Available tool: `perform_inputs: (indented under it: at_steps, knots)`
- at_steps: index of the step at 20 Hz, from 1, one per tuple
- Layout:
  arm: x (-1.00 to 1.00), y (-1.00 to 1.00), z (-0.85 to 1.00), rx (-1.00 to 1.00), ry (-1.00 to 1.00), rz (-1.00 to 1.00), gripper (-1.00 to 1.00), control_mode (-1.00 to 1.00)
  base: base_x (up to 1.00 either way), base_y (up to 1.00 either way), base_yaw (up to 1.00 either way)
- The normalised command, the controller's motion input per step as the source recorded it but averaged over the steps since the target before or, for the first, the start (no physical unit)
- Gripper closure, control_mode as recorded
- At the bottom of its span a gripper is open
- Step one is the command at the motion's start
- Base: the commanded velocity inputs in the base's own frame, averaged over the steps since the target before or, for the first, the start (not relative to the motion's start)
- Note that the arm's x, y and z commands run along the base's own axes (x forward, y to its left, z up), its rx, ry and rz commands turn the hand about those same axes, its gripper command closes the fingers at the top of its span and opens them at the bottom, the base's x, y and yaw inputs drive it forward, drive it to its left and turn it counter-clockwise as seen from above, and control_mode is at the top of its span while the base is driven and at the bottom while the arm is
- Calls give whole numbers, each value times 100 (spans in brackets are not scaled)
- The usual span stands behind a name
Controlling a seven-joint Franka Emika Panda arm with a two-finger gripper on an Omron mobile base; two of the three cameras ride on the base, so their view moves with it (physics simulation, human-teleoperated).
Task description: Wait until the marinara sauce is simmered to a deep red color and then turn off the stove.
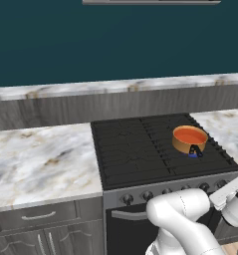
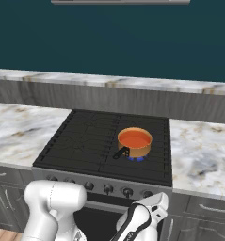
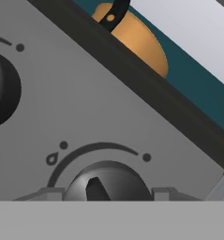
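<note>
1. End effector (image 3: 106, 194) open around one stove knob (image 3: 106, 180) on the steel front panel.
2. One copper pot (image 2: 135, 142) of orange-red marinara sauce (image 2: 134, 139) near the stove (image 1: 130, 149) front right corner, blue flame beneath.
3. Risk: turning early, sauce not yet deep red.
4. Risk: fingers slipping off the knob mid-turn.
</note>
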Motion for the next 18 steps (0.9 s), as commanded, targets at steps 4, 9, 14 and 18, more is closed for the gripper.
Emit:
perform_inputs:
  at_steps: [4, 9, 14, 18]
  knots:
    - [0, 0, 0, 0, 0, 0, 100, -100, 0, 0, 0]
    - [0, 0, 0, 0, 0, 0, 100, -100, 0, 0, 0]
    - [0, 0, 0, 0, 0, 0, 100, -100, 0, 0, 0]
    - [0, 0, 0, 0, 0, 0, 100, -100, 0, 0, 0]
